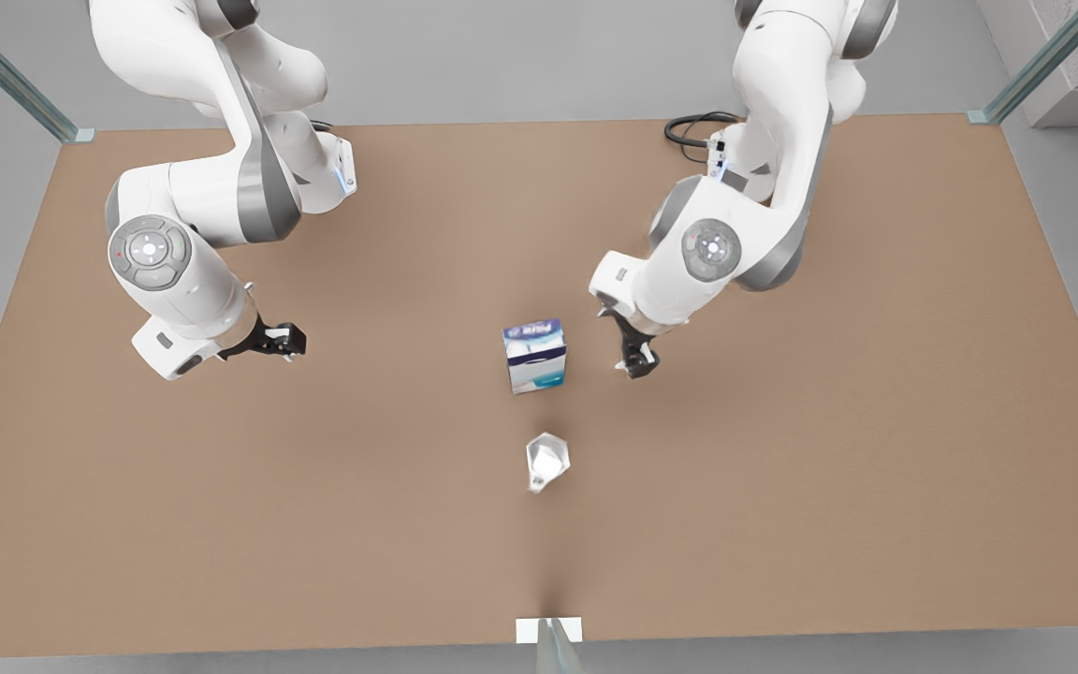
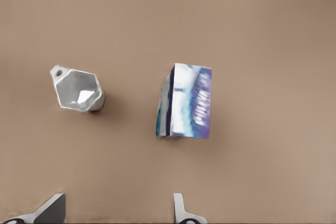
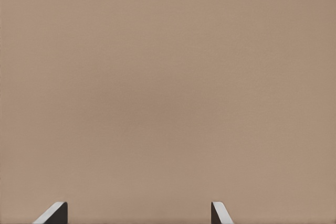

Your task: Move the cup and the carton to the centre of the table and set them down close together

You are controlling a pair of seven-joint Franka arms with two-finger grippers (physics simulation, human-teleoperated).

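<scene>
The carton (image 1: 535,356) (image 2: 186,100), white and light blue with a dark purple printed top, stands near the middle of the brown table (image 1: 829,487). The pale faceted cup (image 1: 546,461) (image 2: 77,88) sits a short way nearer the front edge, apart from the carton. My left gripper (image 1: 637,360) (image 2: 115,208) hovers just to the front view's right of the carton, open and holding nothing. Far off at the front view's left, my right gripper (image 1: 279,342) (image 3: 139,212) is open over bare table, well away from both objects.
A black cable (image 1: 693,126) lies at the table's back edge behind the left arm. A small white bracket (image 1: 548,629) sits at the middle of the front edge. Glass posts (image 1: 6,70) stand at the back corners. Wide bare tabletop surrounds the two objects.
</scene>
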